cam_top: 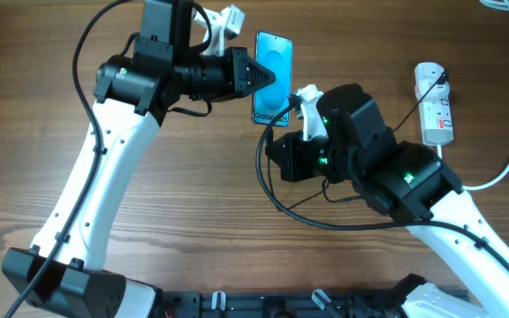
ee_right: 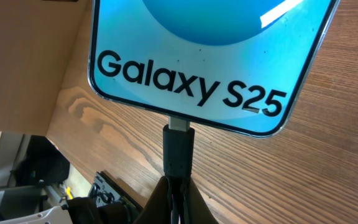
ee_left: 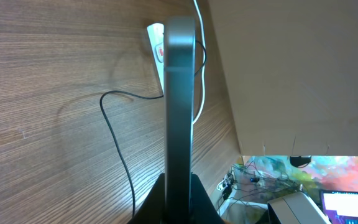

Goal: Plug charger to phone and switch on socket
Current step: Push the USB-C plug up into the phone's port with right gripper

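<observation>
— While the left gripper (cam_top: 262,76) clamps the flat cyan-screened phone (cam_top: 275,62) edgewise, where's the thin black charger cable (ee_right: 178,149)?
— Its plug, pinched in the right gripper (ee_right: 178,196), meets the phone's six o'clock edge; the white red-switched power strip (cam_top: 434,104) lies at the phone's three o'clock.

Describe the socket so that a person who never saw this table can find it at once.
On the wooden table, look to the far right side. The socket, a small white power strip, lies flat there. Unlike the phone to its left, it carries red markings and a black plug.
</observation>
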